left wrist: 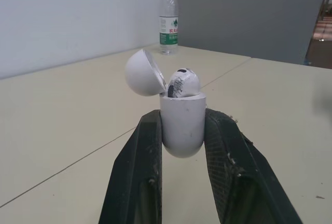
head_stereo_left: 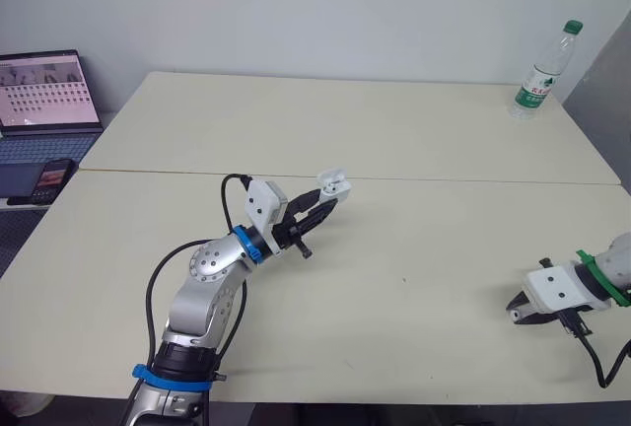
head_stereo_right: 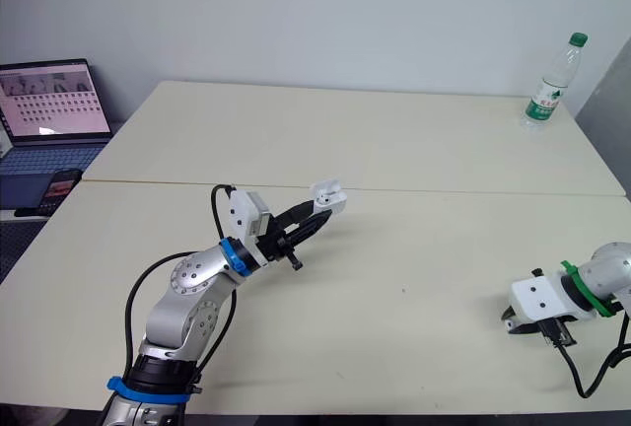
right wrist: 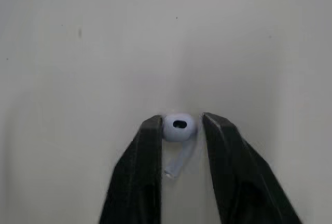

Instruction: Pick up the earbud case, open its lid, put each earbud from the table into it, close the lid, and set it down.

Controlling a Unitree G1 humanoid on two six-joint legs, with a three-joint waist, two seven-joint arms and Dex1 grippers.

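Head views: the left arm is bent at the elbow with the forearm angled up and forward. The left gripper (head_stereo_left: 325, 205) holds the small white earbud case (head_stereo_left: 335, 185) above the cream table (head_stereo_left: 414, 140), near the seam between its 2 tops. The right arm lies low at the table's near right edge, with the right gripper (head_stereo_left: 517, 311) down at the surface. A clear plastic bottle (head_stereo_left: 540, 71) stands at the far right corner.

Left wrist view: both black fingers (left wrist: 137, 172) are clenched on the case body. Its lid (left wrist: 144, 73) is tipped open, and 1 white earbud (left wrist: 182, 83) sits inside.

Right wrist view: the pincer is parted around a second white earbud (right wrist: 179, 126) lying on the table. 1 finger (right wrist: 140, 172) touches its head, with a thin gap at the other.
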